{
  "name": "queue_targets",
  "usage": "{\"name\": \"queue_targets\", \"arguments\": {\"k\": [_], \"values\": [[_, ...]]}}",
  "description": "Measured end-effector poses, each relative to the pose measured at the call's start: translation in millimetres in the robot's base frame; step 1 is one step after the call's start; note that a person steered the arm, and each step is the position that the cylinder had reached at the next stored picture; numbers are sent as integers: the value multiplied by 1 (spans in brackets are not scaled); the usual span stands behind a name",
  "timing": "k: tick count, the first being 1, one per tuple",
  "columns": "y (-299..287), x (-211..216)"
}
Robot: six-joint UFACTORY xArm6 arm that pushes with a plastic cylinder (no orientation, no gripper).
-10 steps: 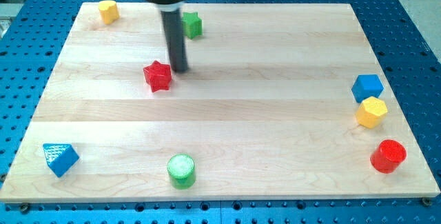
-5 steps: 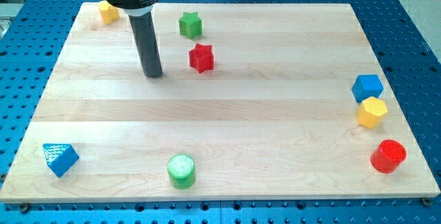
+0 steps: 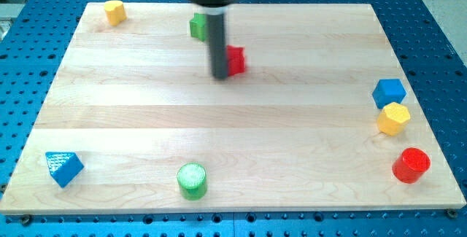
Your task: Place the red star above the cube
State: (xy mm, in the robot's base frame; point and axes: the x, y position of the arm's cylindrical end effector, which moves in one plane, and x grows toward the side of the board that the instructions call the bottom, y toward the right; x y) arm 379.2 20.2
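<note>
The red star (image 3: 236,60) lies on the wooden board (image 3: 241,120), above the board's middle. My tip (image 3: 220,76) stands right against the star's left side, and the rod hides part of it. The blue cube (image 3: 389,92) sits far off near the view's right edge. The star is well to the left of the cube and slightly higher in the view.
A green star (image 3: 198,26) lies just up-left of the rod, partly hidden by it. A yellow block (image 3: 114,11) is at top left, a yellow block (image 3: 393,118) and a red cylinder (image 3: 411,165) sit below the cube. A blue triangular block (image 3: 63,168) and a green cylinder (image 3: 193,180) lie near the bottom.
The red star has slid from the board's left-middle toward the right and up. My tip swung left, then came back right to the star's left side.
</note>
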Motion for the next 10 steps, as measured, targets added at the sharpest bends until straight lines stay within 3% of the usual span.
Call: {"name": "queue_targets", "arguments": {"k": [1, 2, 3, 4, 5, 6, 7, 8, 10], "values": [[-1, -7], [-39, -18], [15, -74], [78, -61], [79, -1], [33, -4], [9, 66], [48, 67], [50, 36]]}}
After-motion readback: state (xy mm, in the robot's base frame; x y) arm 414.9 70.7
